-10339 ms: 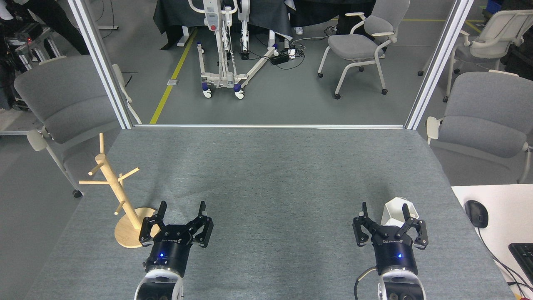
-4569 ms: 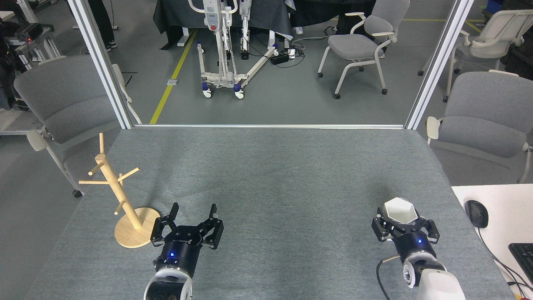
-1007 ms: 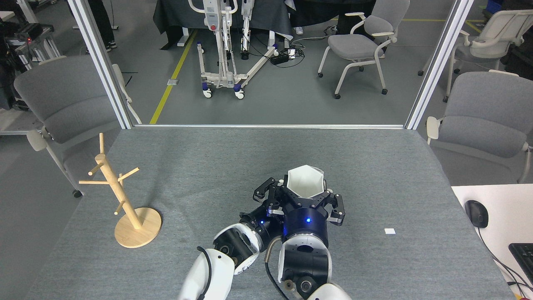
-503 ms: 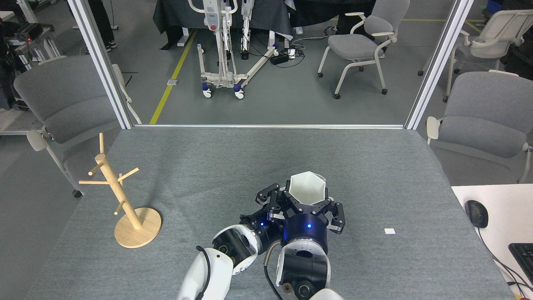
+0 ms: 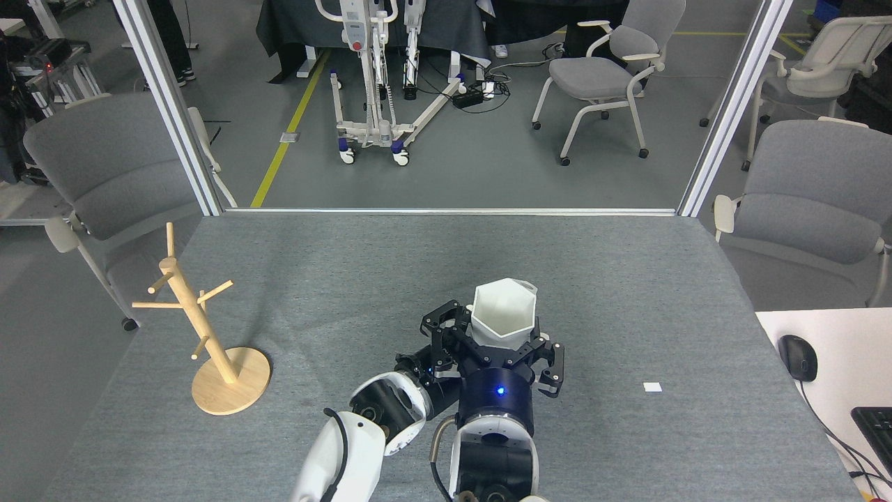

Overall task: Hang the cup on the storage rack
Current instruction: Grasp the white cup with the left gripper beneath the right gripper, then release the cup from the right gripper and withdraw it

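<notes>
The white faceted cup (image 5: 503,314) is held mouth up above the middle of the table, with my right gripper (image 5: 503,340) shut on its lower part. My left gripper (image 5: 449,329) presses in close against the cup's left side. It is largely hidden behind the right gripper, so its jaws cannot be read. The wooden storage rack (image 5: 202,328) stands on its round base (image 5: 233,390) at the table's left edge, far from both grippers, and all its pegs are bare.
The grey table (image 5: 446,258) has a small white tag (image 5: 652,387) lying at the right. A white desk at the far right carries a mouse (image 5: 796,357) and a keyboard (image 5: 877,427). Grey chairs (image 5: 104,167) flank the table on both sides.
Over the last second the cup and my right gripper have shifted slightly left and the cup sits a little higher. The left gripper has stayed tight against the cup's left side.
</notes>
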